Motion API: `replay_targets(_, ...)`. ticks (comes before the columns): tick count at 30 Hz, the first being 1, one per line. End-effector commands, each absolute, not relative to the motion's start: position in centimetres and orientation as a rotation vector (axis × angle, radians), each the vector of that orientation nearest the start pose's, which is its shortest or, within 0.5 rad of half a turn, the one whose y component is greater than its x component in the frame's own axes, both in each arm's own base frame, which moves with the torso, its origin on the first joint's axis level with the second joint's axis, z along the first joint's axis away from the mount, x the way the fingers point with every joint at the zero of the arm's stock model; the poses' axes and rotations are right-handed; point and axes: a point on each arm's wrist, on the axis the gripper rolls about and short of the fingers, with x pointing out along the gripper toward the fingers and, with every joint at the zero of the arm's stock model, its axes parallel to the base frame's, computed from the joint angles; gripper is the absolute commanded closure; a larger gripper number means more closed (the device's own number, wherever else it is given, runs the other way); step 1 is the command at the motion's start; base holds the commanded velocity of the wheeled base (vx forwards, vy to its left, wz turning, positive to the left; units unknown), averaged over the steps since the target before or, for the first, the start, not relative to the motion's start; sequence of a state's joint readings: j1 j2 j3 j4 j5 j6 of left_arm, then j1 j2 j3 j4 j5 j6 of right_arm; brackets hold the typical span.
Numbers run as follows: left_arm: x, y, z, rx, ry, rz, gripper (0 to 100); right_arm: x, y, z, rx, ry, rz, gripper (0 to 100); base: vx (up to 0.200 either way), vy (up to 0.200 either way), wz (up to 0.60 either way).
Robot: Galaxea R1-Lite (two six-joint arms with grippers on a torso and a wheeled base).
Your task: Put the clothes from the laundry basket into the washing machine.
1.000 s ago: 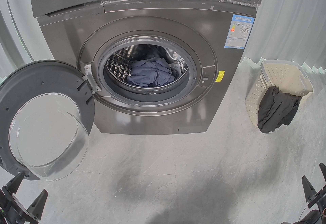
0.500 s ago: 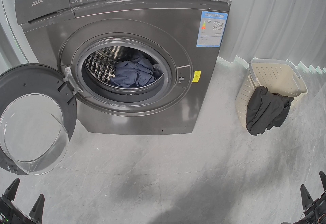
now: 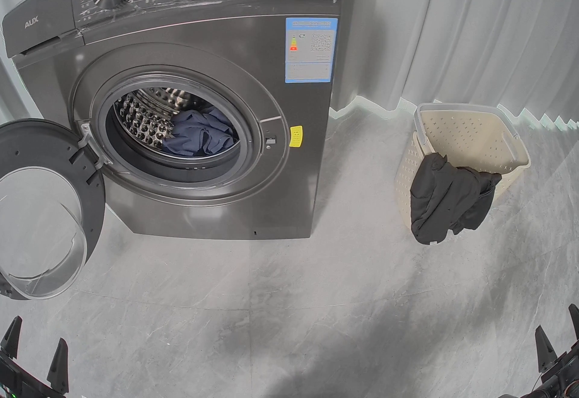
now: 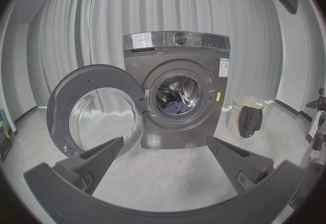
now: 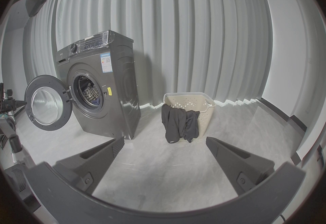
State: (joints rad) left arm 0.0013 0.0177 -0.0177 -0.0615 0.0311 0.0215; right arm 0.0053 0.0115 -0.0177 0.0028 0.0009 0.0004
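Observation:
A grey front-loading washing machine (image 3: 181,85) stands at the left with its round door (image 3: 36,212) swung open. A dark blue garment (image 3: 199,133) lies inside the drum. To the right, a cream laundry basket (image 3: 476,133) sits on the floor with a black garment (image 3: 449,200) draped over its front rim. My left gripper (image 3: 35,350) is low at the near left, open and holding nothing. At the near right my right gripper (image 3: 560,333) is open and holds nothing. The right wrist view faces the basket (image 5: 197,104) and black garment (image 5: 180,122); the left wrist view faces the machine (image 4: 180,88).
Grey tiled floor (image 3: 313,308) stretches between me and the machine and basket. White pleated curtains (image 3: 470,19) line the walls behind. The open door (image 4: 96,109) juts out to the left of the machine's front.
The head view has swung right: the machine and basket now sit further left in the picture. Both grippers stay low and open.

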Motion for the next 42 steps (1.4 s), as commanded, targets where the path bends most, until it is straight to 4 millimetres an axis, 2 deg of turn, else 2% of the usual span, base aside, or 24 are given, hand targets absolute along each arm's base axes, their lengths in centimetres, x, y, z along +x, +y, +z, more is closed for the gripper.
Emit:
replay_targets(1, -2.30, 0.05, 7.94, 0.016, -0.035, 0.028, 0, -2.30, -0.01, 7.60, 0.000, 0.000, 0.006, 0, 0.000, -0.200, 0.00)
replay_targets(3, -2.37, -0.06, 7.47, 0.012, 0.026, -0.020, 0, -2.30, -0.01, 7.60, 0.002, 0.000, 0.006, 0, 0.000, -0.200, 0.00)
replay_targets(12, -2.33, -0.07, 7.56, 0.012, 0.014, -0.029, 0, -2.29, -0.01, 7.56, 0.000, 0.002, 0.006, 0, 0.000, 0.000, 0.00)
replay_targets(42, -2.33, -0.07, 7.56, 0.011, 0.014, -0.029, 0, -2.30, -0.01, 7.60, 0.002, 0.000, 0.006, 0, 0.000, -0.200, 0.00)
